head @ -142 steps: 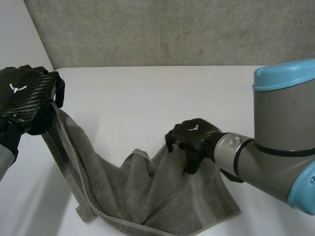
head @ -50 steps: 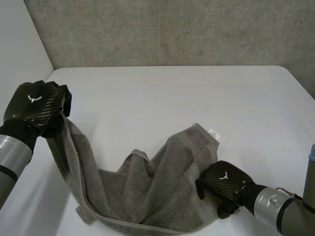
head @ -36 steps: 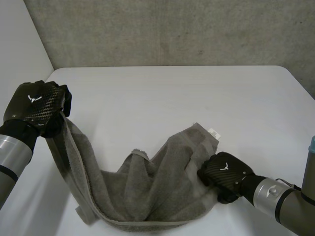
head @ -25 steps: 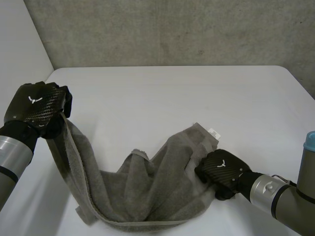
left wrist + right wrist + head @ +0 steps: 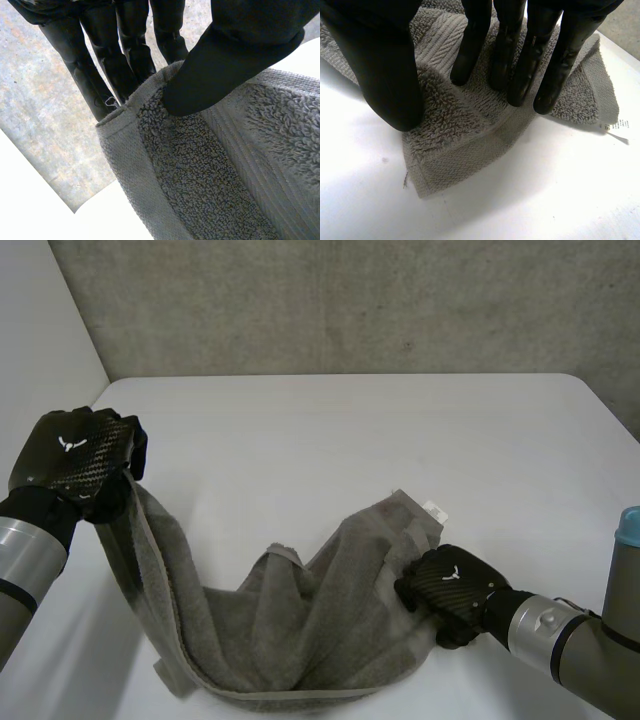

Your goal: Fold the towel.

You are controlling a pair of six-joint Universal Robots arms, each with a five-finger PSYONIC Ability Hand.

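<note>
The towel [image 5: 290,630] corner lies under the right hand [image 5: 452,592] fingers [image 5: 532,50]

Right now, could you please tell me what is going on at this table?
The robot is working on a grey towel on the white table. Its left hand pinches one corner between thumb and fingers and holds that end raised, so the towel hangs from it down to a crumpled heap. Its right hand rests thumb and straight fingers on a corner at the other end, which lies flat. No neat fold is made yet.
</note>
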